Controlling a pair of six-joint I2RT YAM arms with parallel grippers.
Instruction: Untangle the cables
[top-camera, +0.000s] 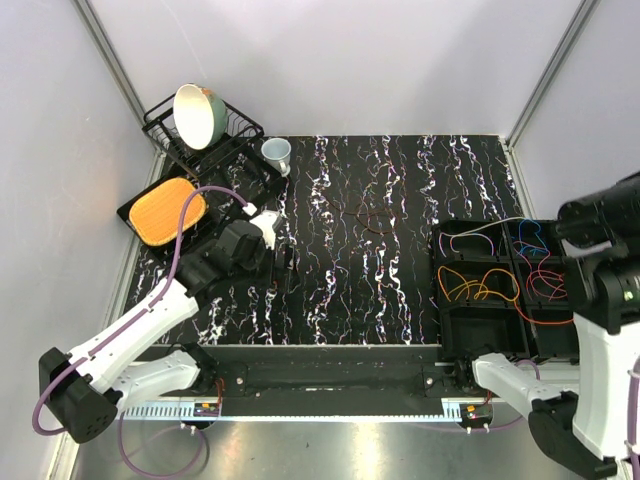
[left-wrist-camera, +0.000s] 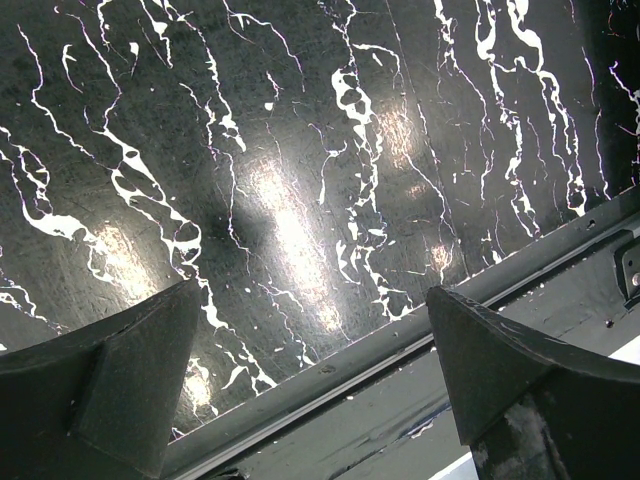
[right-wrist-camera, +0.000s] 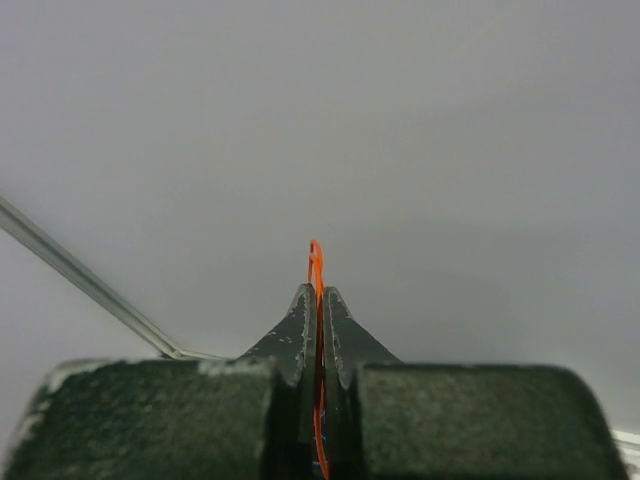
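Observation:
Several thin cables lie in a black compartment tray (top-camera: 440, 300) at the right: orange loops (top-camera: 475, 285), blue (top-camera: 532, 240), pale purple (top-camera: 480, 232) and red (top-camera: 548, 292). One dark red cable (top-camera: 375, 215) lies alone on the marbled table. My right gripper (right-wrist-camera: 317, 292) is shut on an orange cable (right-wrist-camera: 316, 258), whose loop pokes out above the tips, held high before the grey wall. The right arm (top-camera: 610, 240) is raised above the tray, and its fingers do not show in the top view. My left gripper (left-wrist-camera: 312, 290) is open and empty, low over the table near its front edge (top-camera: 283, 265).
A black dish rack (top-camera: 235, 135) with a bowl (top-camera: 198, 113) stands at the back left, a small cup (top-camera: 277, 152) beside it. An orange pad on a black tray (top-camera: 168, 212) lies at the left edge. A metal rail (left-wrist-camera: 400, 345) runs along the table's front.

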